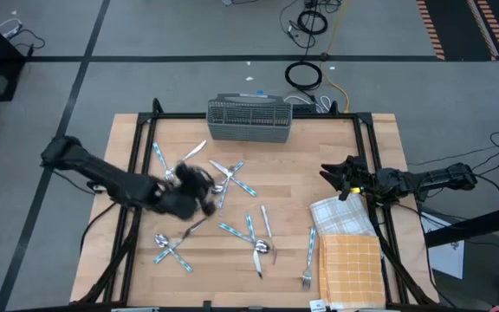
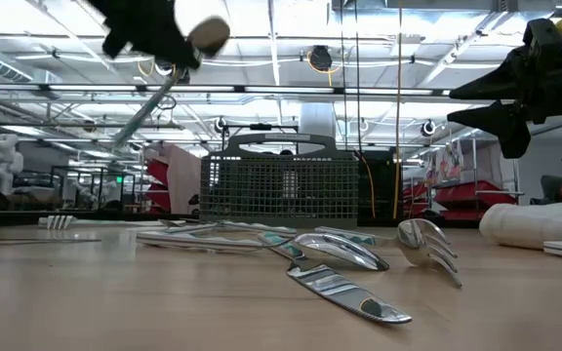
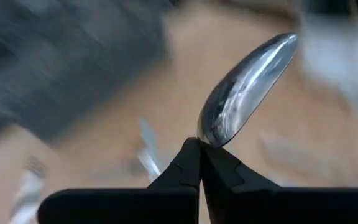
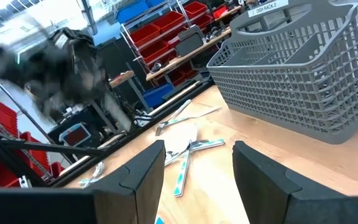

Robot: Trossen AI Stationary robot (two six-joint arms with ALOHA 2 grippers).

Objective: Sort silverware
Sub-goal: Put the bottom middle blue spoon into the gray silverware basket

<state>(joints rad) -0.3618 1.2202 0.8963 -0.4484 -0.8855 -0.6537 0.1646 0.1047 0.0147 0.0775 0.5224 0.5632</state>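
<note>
Left wrist view shows the left gripper [image 3: 199,149] clamped on one spoon [image 3: 244,87], lifted over the table's [image 1: 379,173] middle. Other silverware [image 1: 254,238] is scattered there; the caddy [image 1: 249,120] seems empty. Right gripper [image 4: 194,171] waits apart near the right edge.

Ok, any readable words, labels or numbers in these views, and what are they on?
"DISH RACK 2": small white label on the handle of the grey wire-mesh caddy basket, right wrist view; the last character is uncertain.
Blue-handled silverware, checked folded cloth: no text readable.
</note>
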